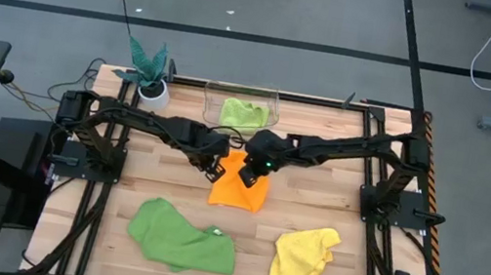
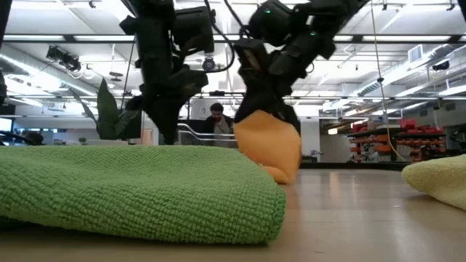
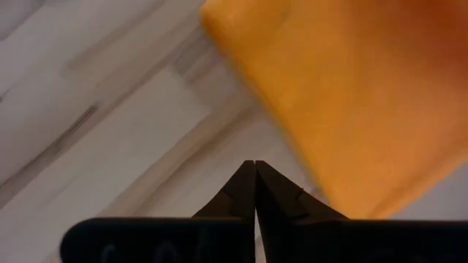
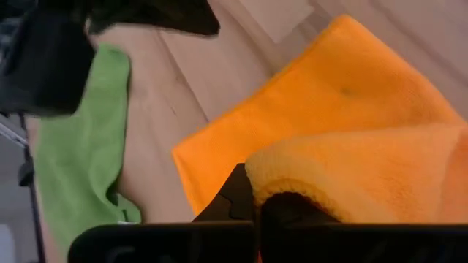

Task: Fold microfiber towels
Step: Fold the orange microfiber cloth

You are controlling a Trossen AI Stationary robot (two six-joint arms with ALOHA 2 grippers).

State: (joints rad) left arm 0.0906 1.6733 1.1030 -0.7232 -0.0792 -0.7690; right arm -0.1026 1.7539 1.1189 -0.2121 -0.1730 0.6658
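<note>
Right gripper (image 4: 256,208) clamped on a raised fold of the orange towel (image 1: 240,184) at mid-table.

Its fingers pinch the towel's edge and hold it up over the flat part. Just beside it, the left gripper (image 3: 254,191) hangs with fingers pressed together on nothing, next to the orange towel's left edge. The darker green towel (image 1: 182,236) lies toward the table's (image 1: 359,264) front-left corner, the yellow towel (image 1: 301,259) toward the front-right. The light lime green towel (image 1: 243,114) sits in the clear bin (image 1: 276,99) at the back edge, beside a potted plant (image 1: 150,70).
</note>
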